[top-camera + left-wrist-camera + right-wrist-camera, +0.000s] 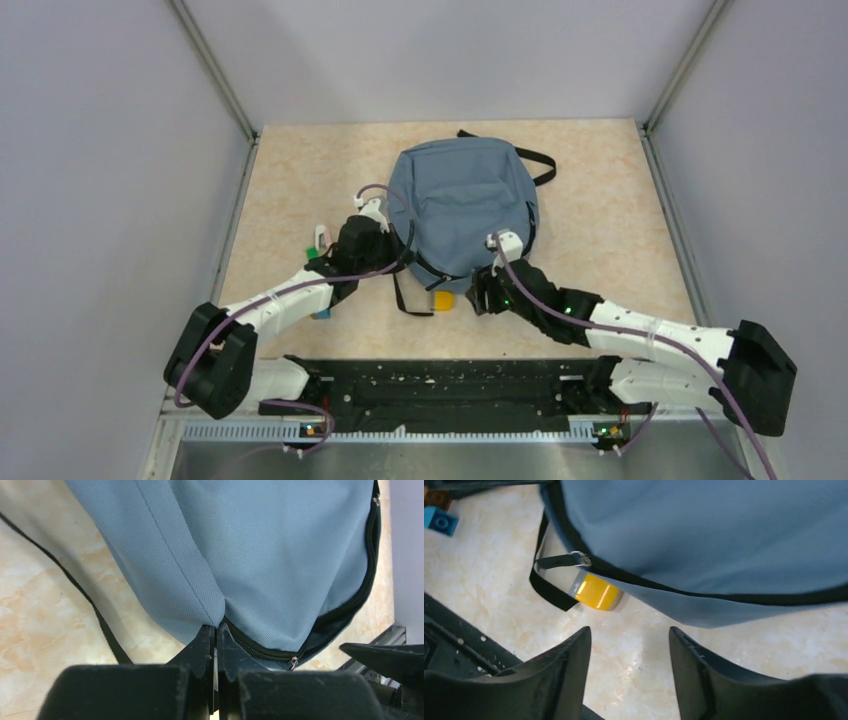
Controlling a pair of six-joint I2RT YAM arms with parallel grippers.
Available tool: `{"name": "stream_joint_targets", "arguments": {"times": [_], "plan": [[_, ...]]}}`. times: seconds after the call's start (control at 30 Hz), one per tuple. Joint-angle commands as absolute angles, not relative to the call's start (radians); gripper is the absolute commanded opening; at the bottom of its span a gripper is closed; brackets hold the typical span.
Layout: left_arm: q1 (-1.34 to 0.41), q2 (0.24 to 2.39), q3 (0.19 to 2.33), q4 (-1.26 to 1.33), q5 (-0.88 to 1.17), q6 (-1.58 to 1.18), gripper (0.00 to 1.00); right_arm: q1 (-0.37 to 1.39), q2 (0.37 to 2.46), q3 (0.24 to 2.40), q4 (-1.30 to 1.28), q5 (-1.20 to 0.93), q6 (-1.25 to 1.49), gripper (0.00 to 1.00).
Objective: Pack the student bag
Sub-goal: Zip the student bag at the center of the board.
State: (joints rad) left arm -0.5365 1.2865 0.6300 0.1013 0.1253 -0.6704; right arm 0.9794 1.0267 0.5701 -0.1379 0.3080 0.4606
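The student bag [465, 200] lies flat in the middle of the beige marbled table [620, 200], its rounded top and its zip opening towards the near side, where dark lining shows along the black zip [369, 565]. One black strap [538, 162] sticks out at its far right corner. The left gripper [216, 628] is at the bag's near left edge with its fingers pressed together, and a fold of the blue-grey fabric beside a seam is pinched at their tips. A metal zip pull [292, 663] hangs just to the right of that grip. The right gripper [629, 630] is over bare table just near of the bag's near edge; its fingers stand apart with nothing between them and do not touch the fabric. To its left a yellow item [597, 593] with a grey end lies on the table, partly tucked under the bag's rim beside a loop of black webbing [546, 587]. Further left a blue brick [441, 521] lies on the table, apart from the bag.
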Motion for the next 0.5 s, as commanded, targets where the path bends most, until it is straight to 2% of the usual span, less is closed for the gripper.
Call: {"name": "stream_joint_targets", "arguments": {"times": [0.0, 0.1, 0.2, 0.33, 0.47], "plan": [[-0.54, 1.283, 0.634, 0.193, 0.233, -0.672, 0.0, 1.07, 1.074, 0.581, 0.112, 0.291, 0.356, 0.62], [-0.541, 1.281, 0.63, 0.192, 0.233, -0.673, 0.0, 1.11, 1.125, 0.548, 0.247, 0.335, 0.236, 0.66], [-0.539, 1.276, 0.632, 0.177, 0.228, -0.671, 0.0, 1.125, 1.186, 0.576, 0.232, 0.415, 0.206, 0.72], [-0.541, 1.261, 0.625, 0.173, 0.221, -0.67, 0.0, 1.125, 1.23, 0.658, 0.118, 0.457, 0.502, 0.73], [-0.541, 1.254, 0.622, 0.173, 0.22, -0.67, 0.0, 1.137, 1.218, 0.583, 0.222, 0.396, 0.755, 0.67]]}}
